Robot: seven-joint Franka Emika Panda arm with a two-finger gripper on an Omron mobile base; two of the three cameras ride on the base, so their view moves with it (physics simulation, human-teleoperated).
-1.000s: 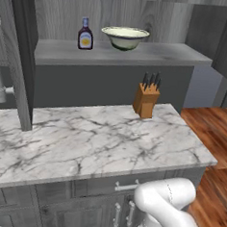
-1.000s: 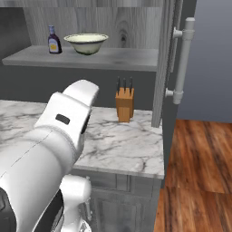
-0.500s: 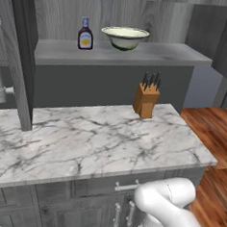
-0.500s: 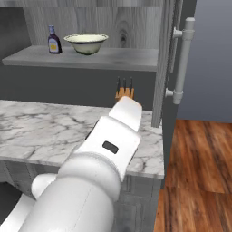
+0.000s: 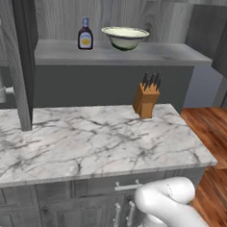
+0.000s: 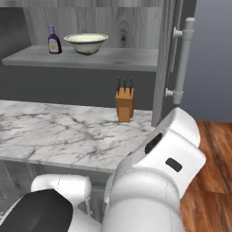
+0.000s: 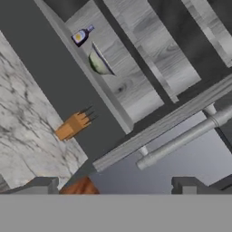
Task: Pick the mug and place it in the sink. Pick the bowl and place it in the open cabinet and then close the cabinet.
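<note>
While the bowl (image 5: pixel 124 37) already sits on the cabinet shelf, the door remains to be closed.
From the right, the open cabinet door (image 6: pixel 164 59) is seen; in the hand view, the end effector (image 7: pixel 115 186) is spread, empty, facing its handle (image 7: pixel 183 137).

**Clear marble below, crowded left end of shelf above**

I see the marble surface (image 5: pixel 84 142) bare apart from the knife block (image 5: pixel 146 99) near its back right, under the shelf (image 5: pixel 154 55). On the shelf, the bowl (image 5: pixel 124 37) and sauce bottle (image 5: pixel 85 35) stand near each other at the left; its right stretch lies bare. The open cabinet door (image 6: pixel 168 54) with its bar handle (image 6: pixel 182 59) juts out at the right, narrowing my way in there.
</note>
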